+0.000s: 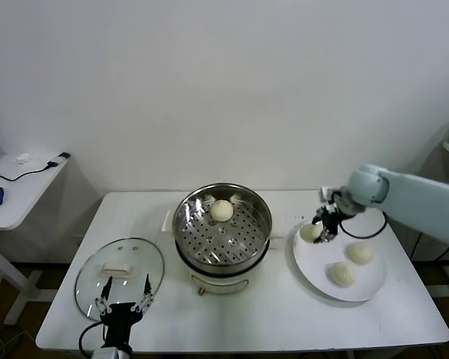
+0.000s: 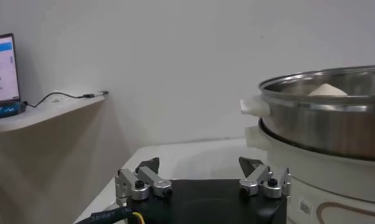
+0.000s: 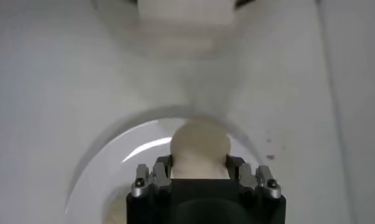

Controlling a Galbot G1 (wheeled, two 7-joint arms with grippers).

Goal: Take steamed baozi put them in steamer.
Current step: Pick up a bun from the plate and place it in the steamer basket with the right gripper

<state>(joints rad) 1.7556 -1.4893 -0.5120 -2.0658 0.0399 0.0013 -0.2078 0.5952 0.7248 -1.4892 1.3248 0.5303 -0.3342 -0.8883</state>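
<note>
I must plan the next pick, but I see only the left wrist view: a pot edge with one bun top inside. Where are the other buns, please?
Observer: Three steamed baozi lie on the white plate, to the right of the steamer.
Operator: Is the right gripper near them?
Observer: Yes. The right gripper is at the bun nearest the steamer; in the right wrist view its fingers stand on both sides of that bun.
Operator: Is the bun lifted already?
Observer: I cannot tell; it shows over the plate's edge nearest the steamer.
Operator: And what is beside my left gripper?
Observer: The left gripper is open, at the near edge of the glass lid lying on the table.
</note>
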